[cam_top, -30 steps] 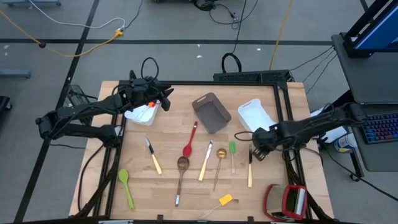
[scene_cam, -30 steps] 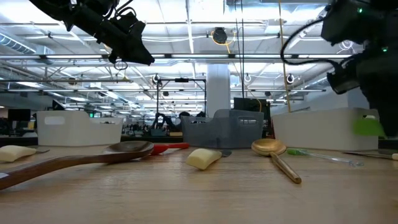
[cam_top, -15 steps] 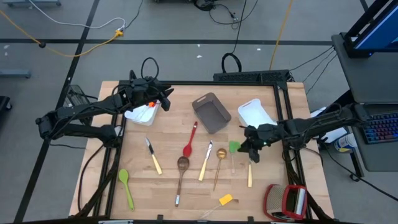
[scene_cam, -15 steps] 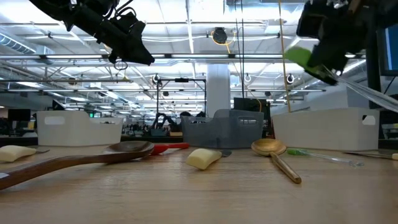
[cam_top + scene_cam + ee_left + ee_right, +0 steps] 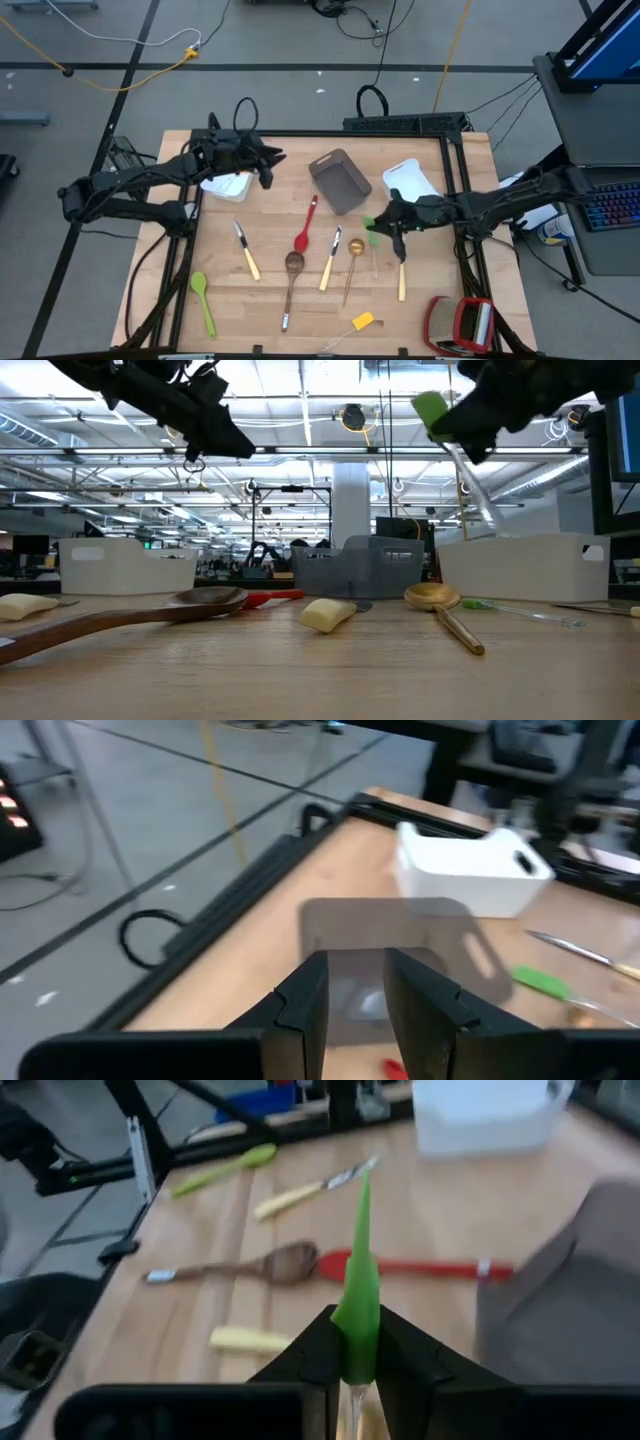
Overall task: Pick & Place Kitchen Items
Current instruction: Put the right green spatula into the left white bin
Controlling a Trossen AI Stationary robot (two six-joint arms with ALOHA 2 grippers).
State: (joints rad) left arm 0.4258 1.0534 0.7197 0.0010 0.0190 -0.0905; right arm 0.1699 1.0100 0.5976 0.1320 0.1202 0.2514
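Above our wooden counter (image 5: 270, 230), our right claw (image 5: 378, 226) grips the green spatula (image 5: 358, 1285); our left claw (image 5: 268, 165) hangs open.

- Left arm (image 5: 130, 185): matte black tubular links with bulky joint housings, a black cable looping beside the wrist at 12 o'clock.
- Left tool (image 5: 352, 1010): two flat dark fingers with stepped, angular inner edges.
- Right arm (image 5: 500, 205): same black links, thin dark cables trailing alongside.
- Right tool (image 5: 352, 1352): chunky black angular fingers.
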